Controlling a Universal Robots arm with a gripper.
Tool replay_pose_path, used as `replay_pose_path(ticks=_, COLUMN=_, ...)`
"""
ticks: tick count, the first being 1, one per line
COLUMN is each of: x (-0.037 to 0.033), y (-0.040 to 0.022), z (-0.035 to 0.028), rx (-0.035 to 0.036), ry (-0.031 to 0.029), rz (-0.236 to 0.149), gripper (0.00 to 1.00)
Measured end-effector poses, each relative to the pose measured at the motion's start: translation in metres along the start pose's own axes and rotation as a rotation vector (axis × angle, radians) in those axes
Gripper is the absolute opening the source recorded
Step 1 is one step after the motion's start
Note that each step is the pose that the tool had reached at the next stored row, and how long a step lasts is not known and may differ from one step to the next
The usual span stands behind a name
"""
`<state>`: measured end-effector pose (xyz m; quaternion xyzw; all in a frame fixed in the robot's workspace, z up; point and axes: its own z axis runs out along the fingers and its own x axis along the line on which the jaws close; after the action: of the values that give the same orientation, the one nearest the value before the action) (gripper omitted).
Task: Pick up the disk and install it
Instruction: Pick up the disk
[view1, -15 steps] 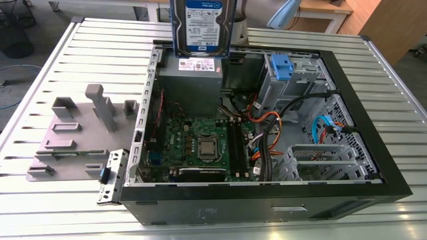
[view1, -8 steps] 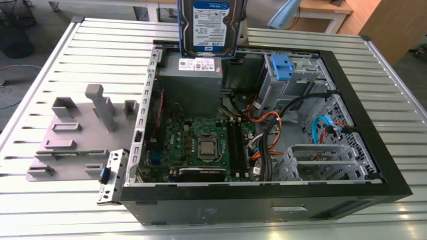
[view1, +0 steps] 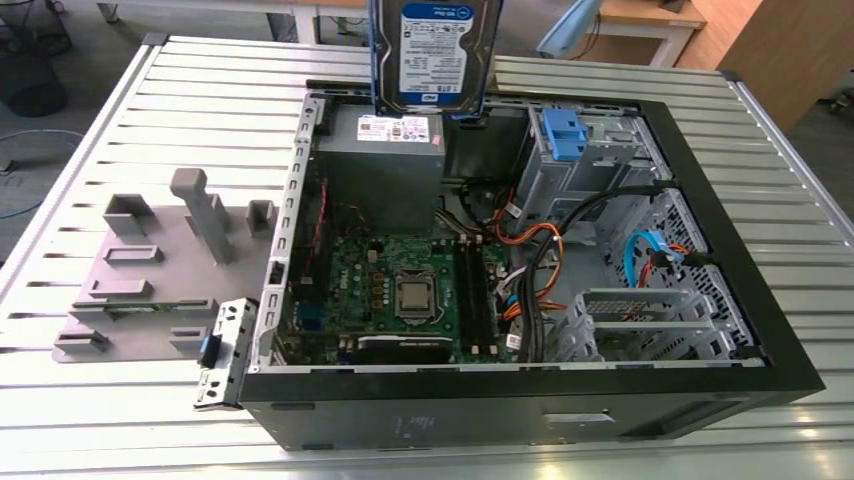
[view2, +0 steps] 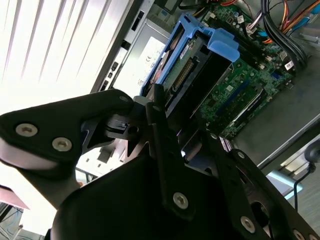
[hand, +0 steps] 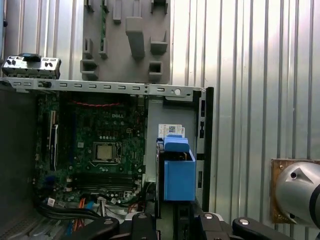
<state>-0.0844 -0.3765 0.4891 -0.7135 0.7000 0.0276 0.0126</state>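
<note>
The disk (view1: 434, 55) hangs upright in the air over the back of the open computer case (view1: 534, 410), its white-and-blue label facing the exterior camera. In the second wrist view its blue carrier frame (view2: 210, 42) and connector edge face up toward the gripper. My gripper (view2: 182, 125) is shut on the disk, one black finger (view2: 157, 117) pressed against each flat side. The first wrist view shows the disk (hand: 176, 172) edge-on above the case's inside, held by the gripper (hand: 170, 220).
Below the disk sits a grey power supply box with a white sticker (view1: 383, 160). The green motherboard (view1: 400, 290) lies mid-case and a drive bay with a blue bracket (view1: 567, 135) stands at the exterior view's right. A grey fixture plate (view1: 147, 270) rests on the slatted table (view1: 107, 420).
</note>
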Motion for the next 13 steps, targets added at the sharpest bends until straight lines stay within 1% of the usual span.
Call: replay_pose_path(ticks=13, x=0.0, y=-0.0208, z=-0.0002, rx=0.0, ry=-0.0001, rz=0.0, gripper=0.35)
